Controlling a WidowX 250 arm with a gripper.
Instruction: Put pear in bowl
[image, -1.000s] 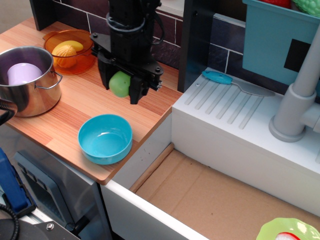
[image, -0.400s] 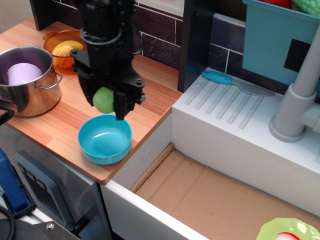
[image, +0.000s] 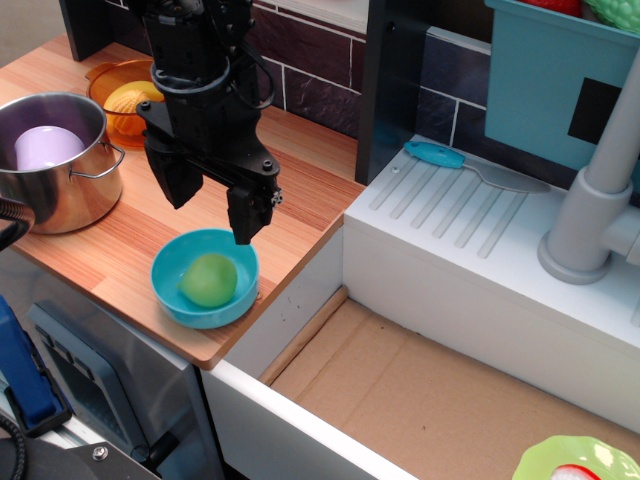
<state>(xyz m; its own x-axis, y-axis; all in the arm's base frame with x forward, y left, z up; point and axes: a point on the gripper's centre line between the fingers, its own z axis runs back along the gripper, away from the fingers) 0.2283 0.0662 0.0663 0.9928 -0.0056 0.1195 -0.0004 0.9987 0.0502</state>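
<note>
The light-green pear lies inside the turquoise-blue bowl, which stands near the front edge of the wooden counter. My black gripper hangs just above the bowl's far rim. Its two fingers are spread apart and hold nothing. The left finger is over the bowl's left side, the right finger over its right side.
A steel pot with a lilac cup inside stands at the left. An orange transparent bowl with yellow fruit is behind my arm. The counter ends at a white sink unit on the right, with a blue-handled knife and a grey tap.
The pear has left my gripper and dropped into the blue bowl. The fingers have opened. The gripper moved forward and left over the bowl beforehand.
</note>
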